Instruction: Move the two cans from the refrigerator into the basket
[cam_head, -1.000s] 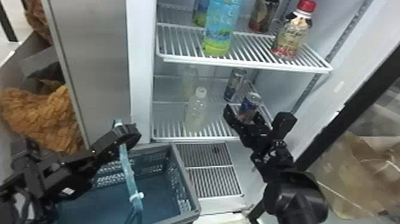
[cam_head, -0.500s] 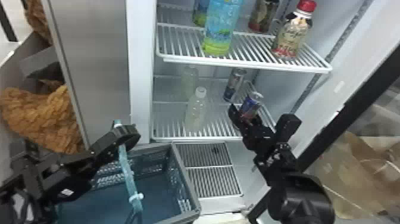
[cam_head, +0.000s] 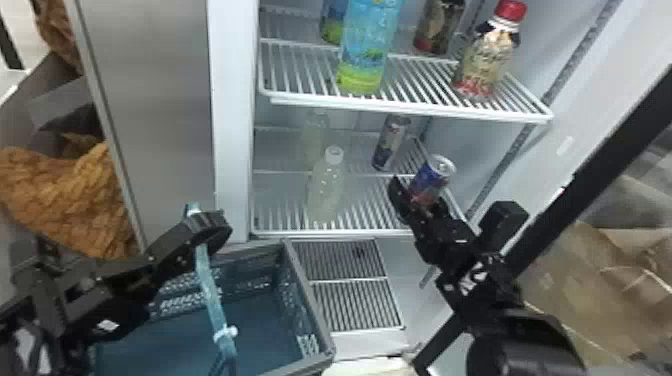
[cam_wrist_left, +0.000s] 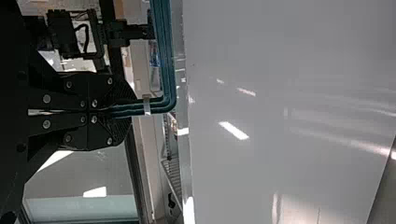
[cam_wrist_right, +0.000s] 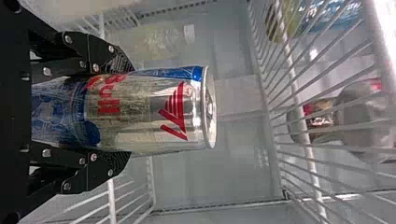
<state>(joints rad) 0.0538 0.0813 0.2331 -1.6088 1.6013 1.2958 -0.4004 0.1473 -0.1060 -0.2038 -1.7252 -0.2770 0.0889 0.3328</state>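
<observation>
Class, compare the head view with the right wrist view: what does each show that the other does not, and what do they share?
Head view: the basket, the left tool closed on a teal handle, and a second can on the lower shelf.

Right wrist view: the red arrow mark on the held can, and the upper shelf from below.

Both: the held can in the right tool, and bottles on the shelves.

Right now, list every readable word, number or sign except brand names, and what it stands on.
None readable beyond brand lettering.
Can in the right gripper: brand lettering, left out.
Other can: too small.
Red-capped bottle, blue-green bottle: too blurred.
Right arm's white mark: too blurred.
</observation>
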